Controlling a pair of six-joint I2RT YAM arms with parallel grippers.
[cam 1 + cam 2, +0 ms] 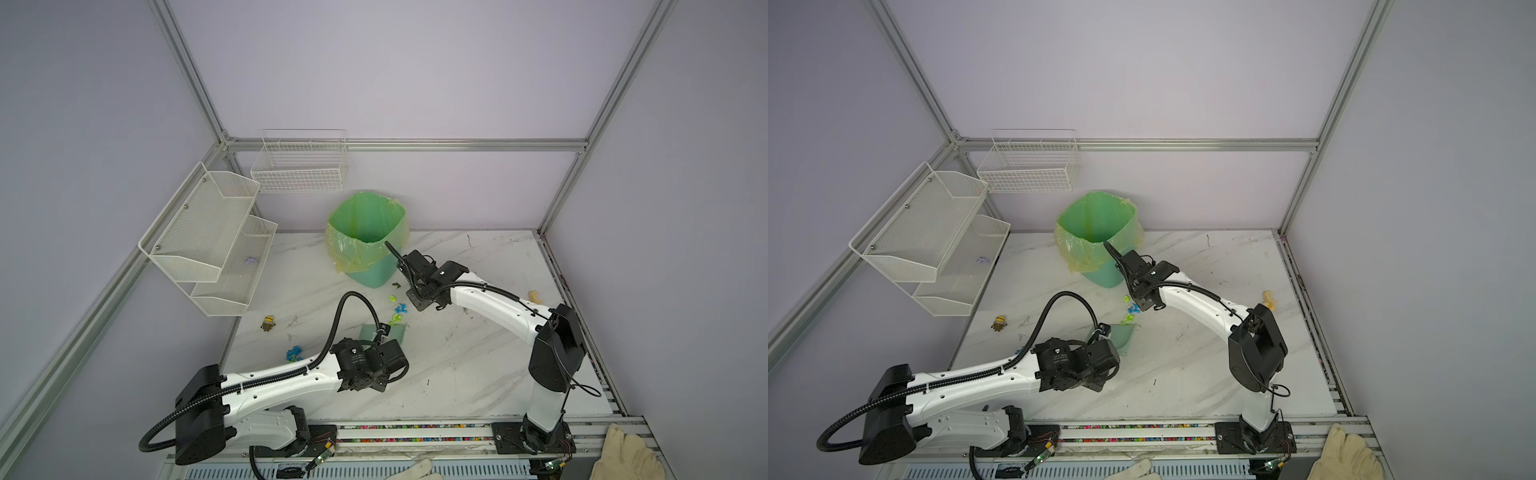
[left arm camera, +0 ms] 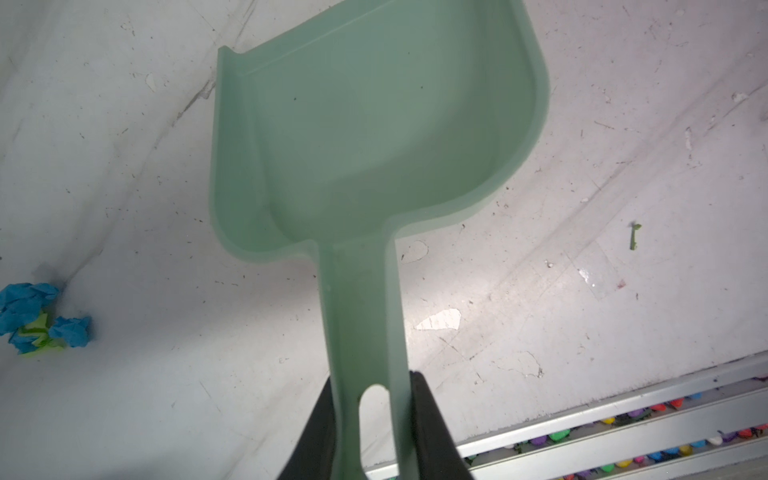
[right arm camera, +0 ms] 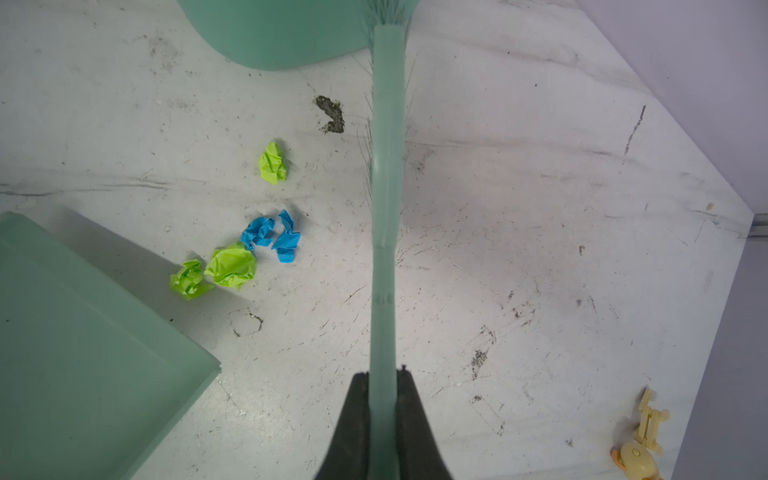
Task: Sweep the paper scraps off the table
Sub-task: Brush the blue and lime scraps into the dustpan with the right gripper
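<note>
Blue and lime-green paper scraps [image 1: 397, 309] [image 1: 1130, 311] [image 3: 249, 249] lie on the white marble table [image 1: 478, 353], between the dustpan and the bin. A second cluster of paper scraps [image 1: 294, 353] [image 2: 37, 320] lies further left. My left gripper [image 2: 372, 386] is shut on the handle of a pale green dustpan [image 2: 374, 124] [image 1: 397, 332] [image 3: 83, 353], whose pan is empty and whose mouth faces the middle scraps. My right gripper [image 3: 384, 374] is shut on the handle of a pale green brush [image 3: 386, 187], just right of those scraps; the bristles point at the bin.
A green-lined bin [image 1: 365, 232] [image 3: 270, 33] stands at the back. Wire shelves [image 1: 216, 241] and a wire basket [image 1: 299, 166] hang on the left. A yellow toy figure [image 1: 269, 323], a dark olive speck [image 3: 331, 114] and a cream toy [image 3: 640, 436] lie on the table. The front rail [image 1: 415, 432] holds coloured bits.
</note>
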